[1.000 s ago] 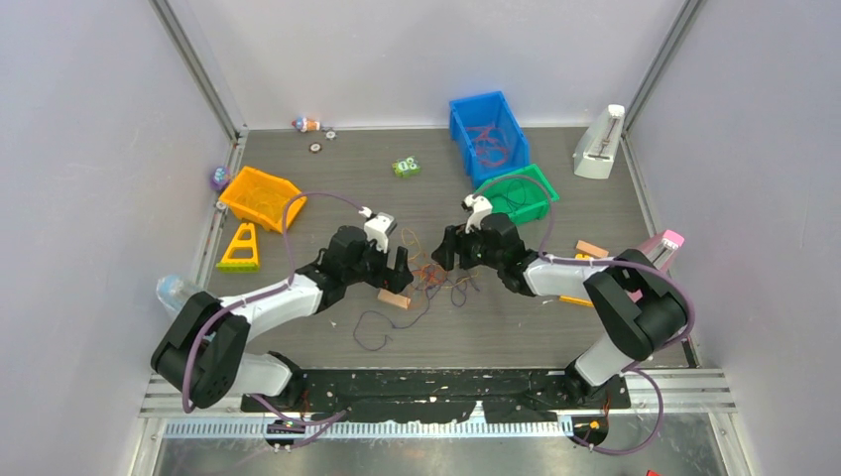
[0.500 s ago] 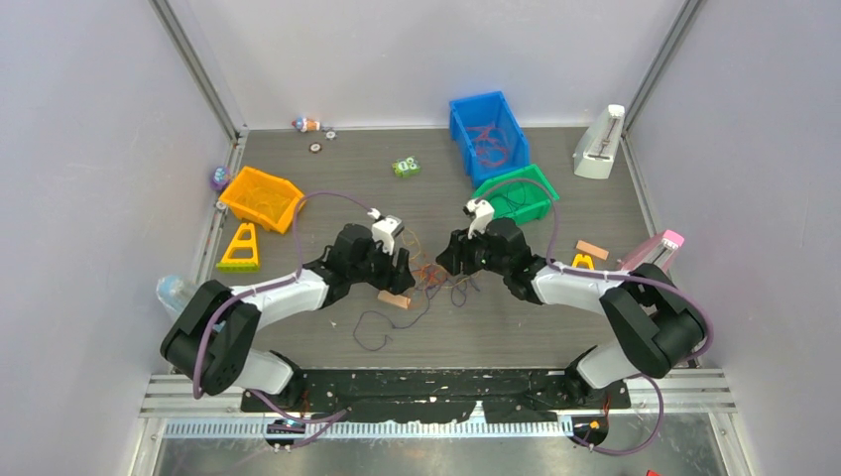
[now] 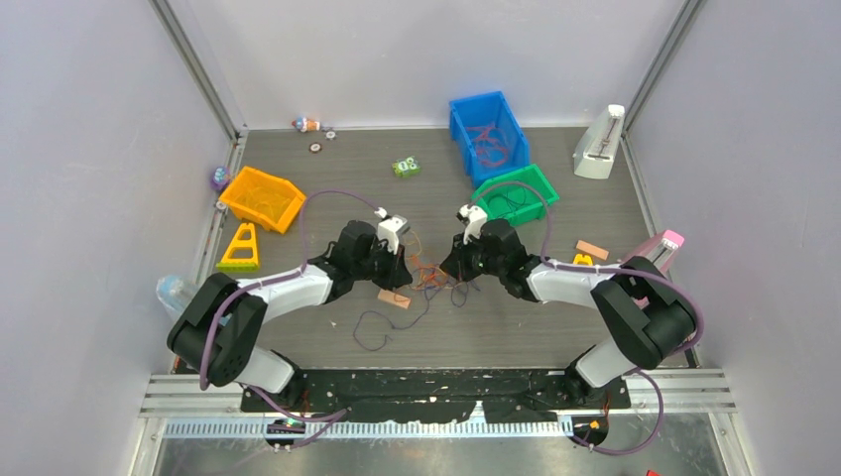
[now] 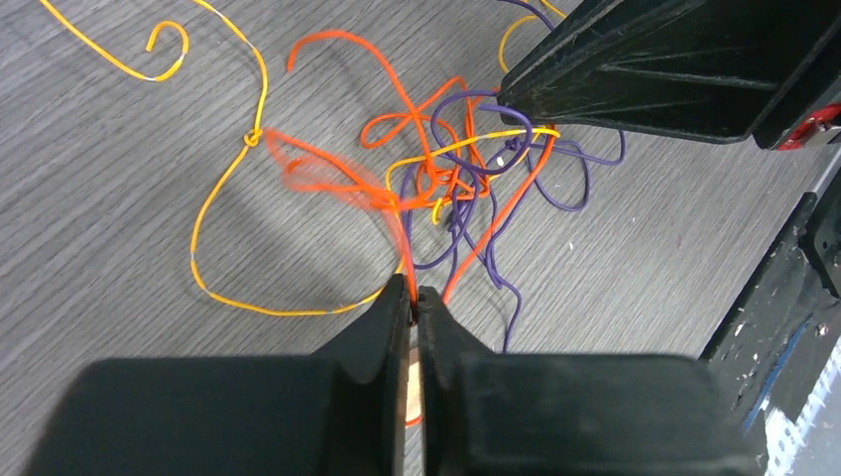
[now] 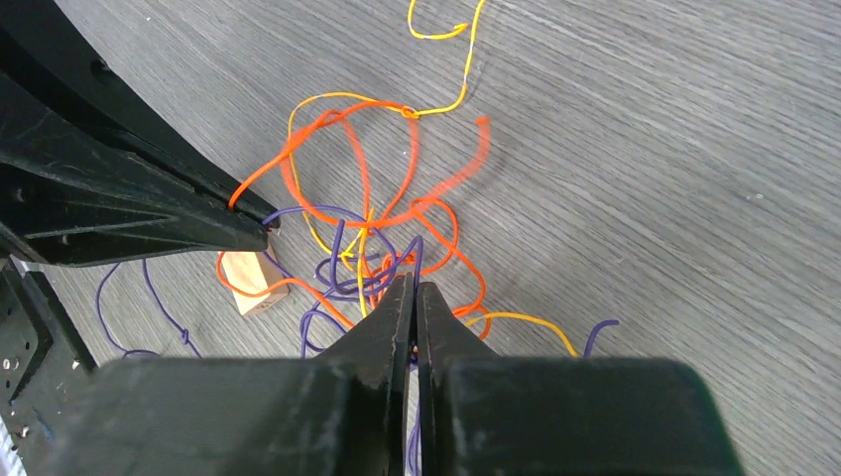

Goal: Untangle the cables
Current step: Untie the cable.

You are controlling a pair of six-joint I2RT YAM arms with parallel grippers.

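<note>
Nothing's apart yet; the cables (image 3: pixel 433 277) sit knotted mid-frame. Left gripper (image 4: pixel 415 297) pinches an orange cable (image 4: pixel 405 248), right gripper (image 5: pixel 415 288) a purple cable (image 5: pixel 417 256), both clamped tight.

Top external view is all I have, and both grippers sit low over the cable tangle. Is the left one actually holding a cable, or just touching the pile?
Observer: It is holding one. In the left wrist view, the left gripper is shut on the orange cable, which runs straight in between its fingertips.
Operator: And the right one, what has it got?
Observer: In the right wrist view, the right gripper is shut as well. The strand going into its tips looks like the purple cable, though orange strands cross close beside it.
</note>
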